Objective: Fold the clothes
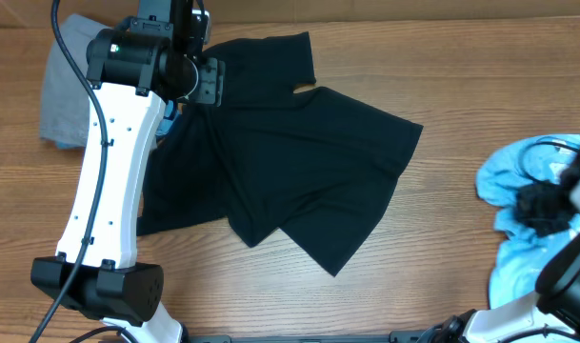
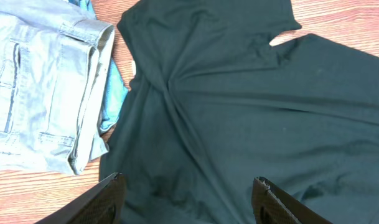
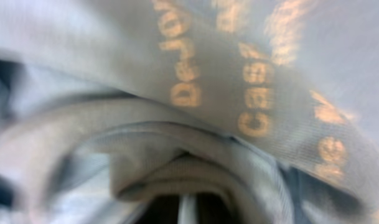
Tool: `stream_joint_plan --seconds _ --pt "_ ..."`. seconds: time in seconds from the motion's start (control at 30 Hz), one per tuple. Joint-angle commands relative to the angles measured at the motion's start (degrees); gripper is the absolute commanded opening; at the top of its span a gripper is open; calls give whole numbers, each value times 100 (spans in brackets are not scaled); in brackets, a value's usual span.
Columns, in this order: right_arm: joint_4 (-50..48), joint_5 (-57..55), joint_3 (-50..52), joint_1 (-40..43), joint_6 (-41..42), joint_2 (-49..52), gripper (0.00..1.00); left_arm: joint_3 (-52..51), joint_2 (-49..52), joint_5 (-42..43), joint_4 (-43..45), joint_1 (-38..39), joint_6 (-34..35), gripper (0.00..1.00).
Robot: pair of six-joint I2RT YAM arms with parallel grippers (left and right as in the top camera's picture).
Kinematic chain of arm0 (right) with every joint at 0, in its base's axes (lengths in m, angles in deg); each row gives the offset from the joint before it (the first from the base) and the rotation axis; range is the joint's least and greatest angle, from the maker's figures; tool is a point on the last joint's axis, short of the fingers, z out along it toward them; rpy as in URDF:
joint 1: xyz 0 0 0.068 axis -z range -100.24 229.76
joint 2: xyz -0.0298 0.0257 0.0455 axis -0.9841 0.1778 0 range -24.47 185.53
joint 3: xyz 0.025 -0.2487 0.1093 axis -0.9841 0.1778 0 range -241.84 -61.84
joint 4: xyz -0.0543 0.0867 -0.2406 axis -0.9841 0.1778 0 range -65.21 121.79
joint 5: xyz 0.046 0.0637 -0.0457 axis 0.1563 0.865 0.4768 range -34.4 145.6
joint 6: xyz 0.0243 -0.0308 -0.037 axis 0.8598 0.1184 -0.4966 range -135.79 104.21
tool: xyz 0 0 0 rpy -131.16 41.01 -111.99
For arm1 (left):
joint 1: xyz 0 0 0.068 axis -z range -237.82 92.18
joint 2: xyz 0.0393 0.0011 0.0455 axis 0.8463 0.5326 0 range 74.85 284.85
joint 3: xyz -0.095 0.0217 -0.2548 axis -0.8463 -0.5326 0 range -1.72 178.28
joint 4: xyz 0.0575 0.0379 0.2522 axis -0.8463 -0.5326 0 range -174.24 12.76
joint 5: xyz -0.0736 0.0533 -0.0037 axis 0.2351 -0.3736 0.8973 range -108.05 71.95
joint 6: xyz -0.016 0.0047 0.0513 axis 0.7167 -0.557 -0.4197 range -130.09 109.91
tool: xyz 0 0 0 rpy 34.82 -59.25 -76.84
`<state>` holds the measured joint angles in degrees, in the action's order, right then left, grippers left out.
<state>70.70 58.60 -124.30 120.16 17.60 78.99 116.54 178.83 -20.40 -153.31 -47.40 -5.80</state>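
A black T-shirt (image 1: 290,162) lies crumpled and partly spread in the middle of the table; it also fills the left wrist view (image 2: 239,106). My left gripper (image 1: 202,81) hovers over the shirt's far left part, near a sleeve, with its jaws (image 2: 189,180) wide open and empty. My right gripper (image 1: 547,205) is buried in a light blue garment (image 1: 518,171) at the right edge. The right wrist view shows only blurred pale cloth with orange lettering (image 3: 189,93) pressed against the camera, and the jaws are hidden.
Folded grey trousers (image 1: 66,81) lie at the far left, also in the left wrist view (image 2: 40,81), with a teal cloth (image 2: 114,93) under their edge. Bare wooden table (image 1: 442,57) lies between the shirt and the blue garment.
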Motion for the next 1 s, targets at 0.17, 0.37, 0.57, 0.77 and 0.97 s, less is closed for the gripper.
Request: stream_joint_plan --seconds 0.17,0.37,0.57,0.77,0.97 --pt "-39 3399 -706 -446 -2039 -490 47 57 -166 -146 -31 -39 -109 72" --pt "-326 2337 -584 -1926 -1891 -485 62 57 -166 -120 -52 -37 -109 75" --pt "-1150 643 -570 -3108 -1261 -107 64 57 -166 -90 -35 -37 -87 75" --pt "-1843 459 -570 -3416 -1182 387 64 57 -166 -83 -61 -37 -90 74" --pt "-2310 734 -570 -3480 -1036 774 65 57 -166 -81 -61 -37 -90 72"
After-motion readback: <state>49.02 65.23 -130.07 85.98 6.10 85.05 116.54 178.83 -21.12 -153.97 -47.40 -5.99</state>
